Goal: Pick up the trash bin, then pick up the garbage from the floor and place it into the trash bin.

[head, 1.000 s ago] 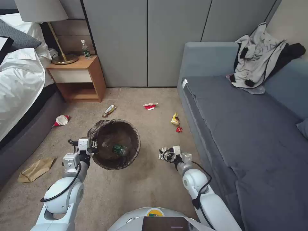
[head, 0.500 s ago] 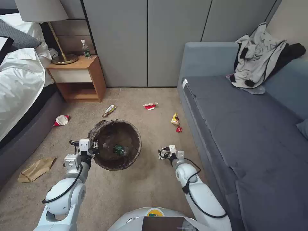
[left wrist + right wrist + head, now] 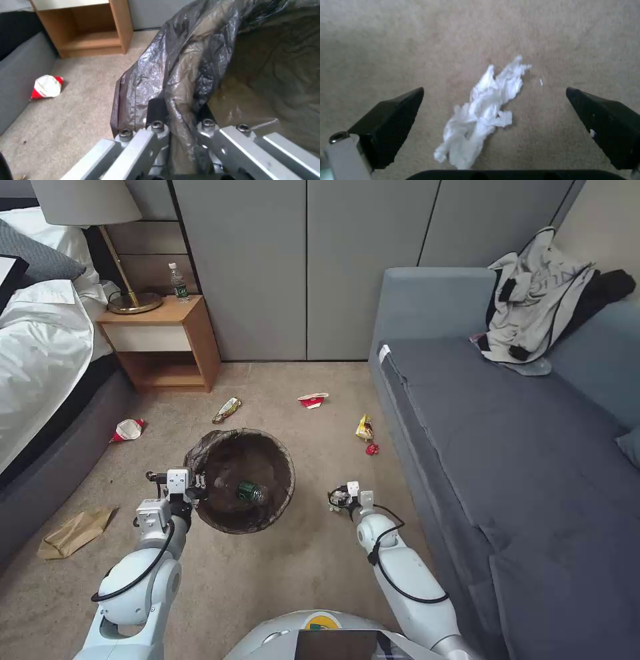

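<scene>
The trash bin [image 3: 267, 457], lined with a dark crinkly bag, hangs tilted from my left gripper [image 3: 195, 491], which is shut on its near-left rim. In the left wrist view the left gripper [image 3: 180, 110] pinches the bag-covered rim of the trash bin [image 3: 200, 57]. A clear bottle with a green label [image 3: 250, 491] lies inside. My right gripper [image 3: 337, 499] hovers open, low over the floor [image 3: 300, 567], to the right of the bin. In the right wrist view a white tissue [image 3: 486, 110] lies on the carpet between the spread fingers [image 3: 393, 120] of the right gripper [image 3: 494, 90].
More garbage lies around: a wrapper [image 3: 227, 409], a crushed cup [image 3: 313, 400], a yellow wrapper [image 3: 364, 428], another cup [image 3: 128, 430] [image 3: 46, 86] and a brown paper bag [image 3: 73, 532]. The bed [image 3: 40, 380] and nightstand [image 3: 163, 343] are at the left. The sofa [image 3: 507, 433] is at the right.
My right arm has drawn in and lowered its gripper well down over the tissue. The bin has shifted a little in my left gripper's hold.
</scene>
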Motion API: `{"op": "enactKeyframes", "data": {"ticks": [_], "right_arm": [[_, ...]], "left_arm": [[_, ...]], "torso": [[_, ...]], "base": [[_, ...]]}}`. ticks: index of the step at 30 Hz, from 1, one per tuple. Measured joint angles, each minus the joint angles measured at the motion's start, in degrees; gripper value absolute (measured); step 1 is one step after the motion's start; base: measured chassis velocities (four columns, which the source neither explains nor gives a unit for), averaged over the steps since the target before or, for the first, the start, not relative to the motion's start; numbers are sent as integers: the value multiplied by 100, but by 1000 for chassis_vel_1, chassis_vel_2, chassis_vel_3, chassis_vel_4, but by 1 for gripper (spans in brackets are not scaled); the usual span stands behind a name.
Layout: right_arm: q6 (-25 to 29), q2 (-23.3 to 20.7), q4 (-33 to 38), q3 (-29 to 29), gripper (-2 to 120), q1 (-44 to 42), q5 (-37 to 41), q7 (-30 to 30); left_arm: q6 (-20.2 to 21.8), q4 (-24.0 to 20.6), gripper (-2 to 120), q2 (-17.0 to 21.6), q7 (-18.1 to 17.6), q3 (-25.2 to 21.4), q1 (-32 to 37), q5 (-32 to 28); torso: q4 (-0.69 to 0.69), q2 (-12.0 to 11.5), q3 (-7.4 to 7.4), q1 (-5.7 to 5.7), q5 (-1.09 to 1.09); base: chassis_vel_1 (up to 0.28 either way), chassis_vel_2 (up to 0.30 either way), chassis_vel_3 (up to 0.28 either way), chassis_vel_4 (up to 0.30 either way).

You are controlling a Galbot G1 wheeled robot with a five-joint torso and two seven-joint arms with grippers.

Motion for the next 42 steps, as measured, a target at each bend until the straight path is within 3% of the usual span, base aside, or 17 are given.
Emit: {"op": "enactKeyframes", "data": {"ticks": [7,16,22,42], "right_arm": [[217,139,-512,103,100,140,-231,-74],[314,188,-613,127,99,152,-437,-103],[353,227,-635,149,81,113,-528,-167],[517,387,-1003,295,78,150,-626,-381]], "left_arm": [[0,53,3,-7,1,-1,-11,19],[-1,53,3,-23,2,16,-19,19],[-4,49,3,-31,2,21,-19,12],[-13,64,3,-73,1,34,-38,10]], "torso": [[0,0,0,0,0],[0,0,0,0,0],[0,0,0,0,0],[-2,1,-1,-1,-2]], "base": [[0,0,0,0],[0,0,0,0],[0,0,0,0],[0,0,0,0]]}}
